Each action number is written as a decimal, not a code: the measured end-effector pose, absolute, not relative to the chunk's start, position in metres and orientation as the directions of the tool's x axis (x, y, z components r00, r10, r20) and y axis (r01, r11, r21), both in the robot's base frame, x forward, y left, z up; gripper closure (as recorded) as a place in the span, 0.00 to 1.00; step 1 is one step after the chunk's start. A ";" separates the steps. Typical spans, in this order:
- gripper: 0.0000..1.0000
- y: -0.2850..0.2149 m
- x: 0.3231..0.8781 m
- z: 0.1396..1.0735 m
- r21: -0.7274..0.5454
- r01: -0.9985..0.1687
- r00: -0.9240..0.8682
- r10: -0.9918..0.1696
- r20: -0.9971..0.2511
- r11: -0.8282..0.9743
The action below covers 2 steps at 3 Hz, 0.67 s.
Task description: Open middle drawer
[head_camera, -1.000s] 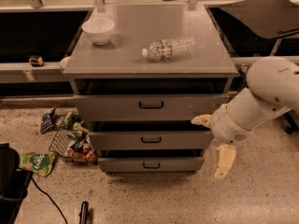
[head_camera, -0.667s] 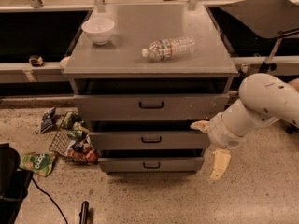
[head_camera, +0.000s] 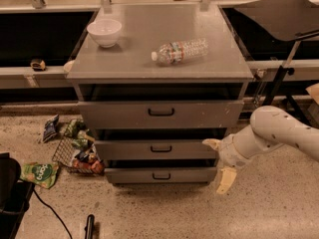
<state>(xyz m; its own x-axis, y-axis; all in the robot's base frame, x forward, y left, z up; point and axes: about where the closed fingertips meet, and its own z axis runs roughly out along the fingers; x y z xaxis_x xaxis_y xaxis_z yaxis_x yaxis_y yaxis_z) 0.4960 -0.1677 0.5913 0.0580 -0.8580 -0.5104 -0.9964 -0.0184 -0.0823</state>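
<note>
The grey cabinet point(head_camera: 159, 63) has three stacked drawers. The middle drawer point(head_camera: 124, 150) has a small dark handle point(head_camera: 160, 148), and its front sits between the top drawer point(head_camera: 114, 114) and the bottom drawer point(head_camera: 129, 176). My gripper point(head_camera: 218, 162) is at the cabinet's right side, level with the middle and bottom drawers. Its cream fingers are spread open and hold nothing. The upper finger point(head_camera: 212, 143) is by the right end of the middle drawer's front, and the lower one point(head_camera: 226, 179) is near the floor. It is well to the right of the handle.
A white bowl point(head_camera: 104, 32) and a plastic water bottle point(head_camera: 179, 50) lie on the cabinet top. Snack bags and a wire basket point(head_camera: 75, 151) are scattered on the floor at the left. A black stand point(head_camera: 276, 81) is at the right and a dark object point(head_camera: 12, 193) at the lower left.
My arm has dropped lower and the gripper has moved down and slightly left, closer to the cabinet's right side. The drawers have not moved.
</note>
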 end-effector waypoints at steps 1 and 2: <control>0.00 -0.173 0.508 0.559 -0.068 -0.998 0.024 -0.840 -0.541 0.015; 0.00 -0.188 0.514 0.515 0.013 -0.996 -0.076 -0.822 -0.565 0.083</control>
